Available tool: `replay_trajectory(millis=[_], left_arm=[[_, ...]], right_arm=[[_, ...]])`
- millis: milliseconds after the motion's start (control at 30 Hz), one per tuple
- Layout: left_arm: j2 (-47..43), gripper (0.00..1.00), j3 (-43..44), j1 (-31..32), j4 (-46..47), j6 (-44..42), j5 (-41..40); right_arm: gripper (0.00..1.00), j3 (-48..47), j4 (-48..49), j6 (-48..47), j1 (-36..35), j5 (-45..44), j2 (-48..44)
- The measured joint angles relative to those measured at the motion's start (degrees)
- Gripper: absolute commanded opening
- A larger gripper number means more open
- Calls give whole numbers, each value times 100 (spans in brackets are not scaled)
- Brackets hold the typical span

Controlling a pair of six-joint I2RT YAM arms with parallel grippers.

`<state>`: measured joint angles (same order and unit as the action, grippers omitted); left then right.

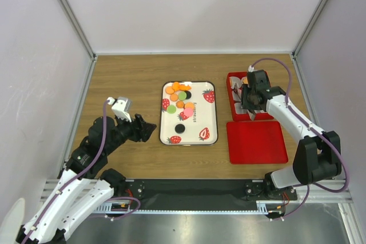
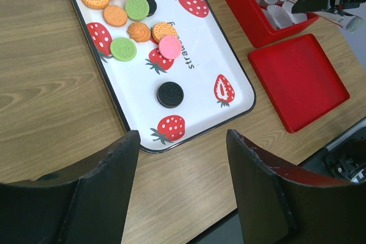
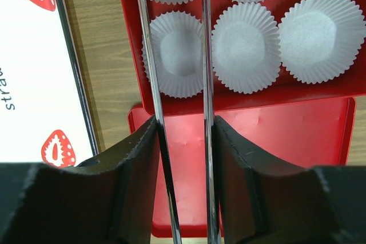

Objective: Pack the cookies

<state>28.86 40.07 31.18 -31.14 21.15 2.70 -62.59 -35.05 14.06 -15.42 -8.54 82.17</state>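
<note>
The cookies (image 1: 180,98) are small round discs, orange, green, pink and black, clustered at the far end of a white strawberry-print tray (image 1: 213,141). One black cookie (image 1: 179,128) lies alone nearer the front. They also show in the left wrist view (image 2: 137,8). My left gripper (image 1: 150,131) is open and empty just left of the tray's near corner. My right gripper (image 1: 247,104) is part open, holding metal tongs (image 3: 205,55), whose two arms reach out over white paper cups (image 3: 246,47) in a red box (image 1: 234,78).
A flat red lid (image 1: 257,141) lies in front of the red box, right of the tray. The box holds several white paper cups, and a small orange thing (image 1: 245,80) shows at its far end. White walls enclose the table on three sides.
</note>
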Motion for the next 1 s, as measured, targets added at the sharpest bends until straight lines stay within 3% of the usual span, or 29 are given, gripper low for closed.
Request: replay_trajectory(millis=[800, 1000], left_arm=[[0, 68, 0, 9, 2, 0, 0], [-2, 68, 0, 11, 2, 0, 0]], right_arm=[[49, 0, -131, 28, 0, -13, -308], [49, -205, -439, 72, -413, -227, -796]])
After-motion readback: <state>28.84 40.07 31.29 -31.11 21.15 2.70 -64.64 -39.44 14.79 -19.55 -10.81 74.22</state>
